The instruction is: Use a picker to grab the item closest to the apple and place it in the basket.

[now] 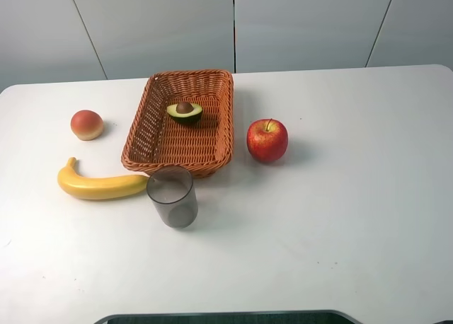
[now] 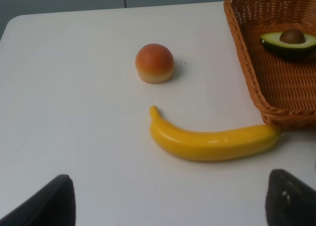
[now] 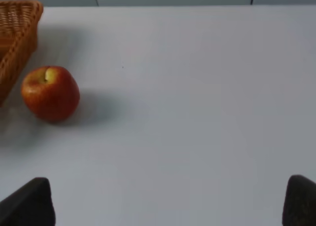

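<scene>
The avocado half (image 1: 185,112) lies in the basket (image 1: 212,80), cut face up, pit showing; that reads as the item nearest the apple (image 1: 267,140) already delivered. Its long axis runs across the basket's width, the narrower end seemingly toward the apple, though that is hard to judge. The apple sits just beside the basket's wall. Both the left gripper (image 2: 168,202) and right gripper (image 3: 168,201) are spread wide, holding nothing.

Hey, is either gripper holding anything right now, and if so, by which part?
Nothing is held. The left gripper and right gripper are both open with only bare table between their fingertips.
</scene>
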